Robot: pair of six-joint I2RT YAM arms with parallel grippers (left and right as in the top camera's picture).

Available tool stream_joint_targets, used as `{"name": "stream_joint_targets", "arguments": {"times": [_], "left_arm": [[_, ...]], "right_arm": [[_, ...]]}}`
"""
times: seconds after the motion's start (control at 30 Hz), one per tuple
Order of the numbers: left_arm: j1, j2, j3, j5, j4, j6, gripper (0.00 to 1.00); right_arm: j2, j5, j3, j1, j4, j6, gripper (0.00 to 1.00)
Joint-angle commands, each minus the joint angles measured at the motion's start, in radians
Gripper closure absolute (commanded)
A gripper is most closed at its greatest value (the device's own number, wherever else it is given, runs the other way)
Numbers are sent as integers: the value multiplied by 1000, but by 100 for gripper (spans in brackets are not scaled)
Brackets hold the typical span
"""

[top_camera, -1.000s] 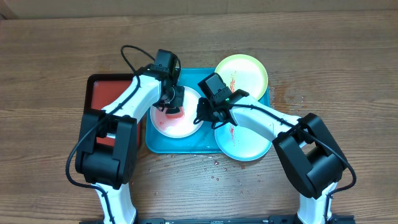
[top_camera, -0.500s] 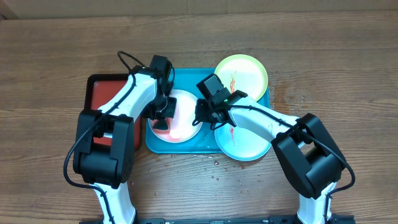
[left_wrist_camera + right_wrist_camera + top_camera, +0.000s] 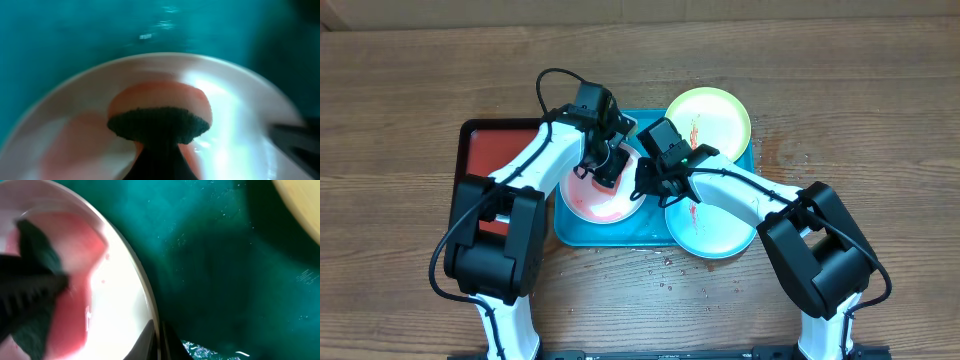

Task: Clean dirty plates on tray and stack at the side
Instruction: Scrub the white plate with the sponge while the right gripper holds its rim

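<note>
right pincer (image 3: 158,339) is clamped on the white plate's (image 3: 603,203) rim, in the near-left part of the tray (image 3: 610,234). beside it, the mint plate (image 3: 715,228) lies at the tray's near right. just beyond, left pincer (image 3: 607,168) grips a sponge (image 3: 159,111) pressed on the white plate's red-smeared face. farthest, the green plate (image 3: 710,118) sits at the right corner. red tray (image 3: 492,150) lies left.

A brown wooden table (image 3: 410,80) is seen from above, its grain laid from left to right in long boards. A paler tan strip (image 3: 800,6) is shown along the far edge. Small wet specks (image 3: 666,263) are scattered on the near wood. Everything is evenly lit.
</note>
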Motion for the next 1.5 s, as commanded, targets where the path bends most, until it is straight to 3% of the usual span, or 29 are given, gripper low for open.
{"name": "stream_joint_targets", "arguments": {"times": [0.0, 0.13, 0.23, 0.47, 0.7, 0.97, 1.07, 1.13, 1.2, 1.3, 1.47], "left_arm": [[2, 9, -7, -381, -34, -323, 96], [2, 9, -7, -443, -171, -535, 96], [2, 10, -7, -381, -253, -573, 95], [1, 9, -7, -58, -348, -375, 96], [-13, 9, -7, 186, -258, -182, 96], [-24, 9, -7, 99, -66, -187, 96], [-23, 9, -7, -92, -25, -242, 96], [-22, 9, -7, -321, -18, -342, 96], [-21, 10, -7, -420, -21, -389, 96], [-23, 9, -7, -364, -61, -391, 96], [-24, 9, -7, -32, -214, -391, 96]], "right_arm": [[9, 10, 17, -2, 2, 4, 96], [9, 10, 17, -2, 2, 4, 96], [9, 10, 17, -2, 1, 4, 96], [9, 10, 17, -2, 2, 4, 96], [9, 10, 17, -2, 8, 4, 96], [9, 10, 17, -2, 8, 4, 96], [8, 10, 17, -2, 8, 4, 96], [9, 10, 17, -2, 9, 4, 96], [8, 10, 17, -2, 9, 4, 96], [9, 9, 17, -2, 8, 4, 96], [8, 8, 17, -2, 8, 4, 96]]}}
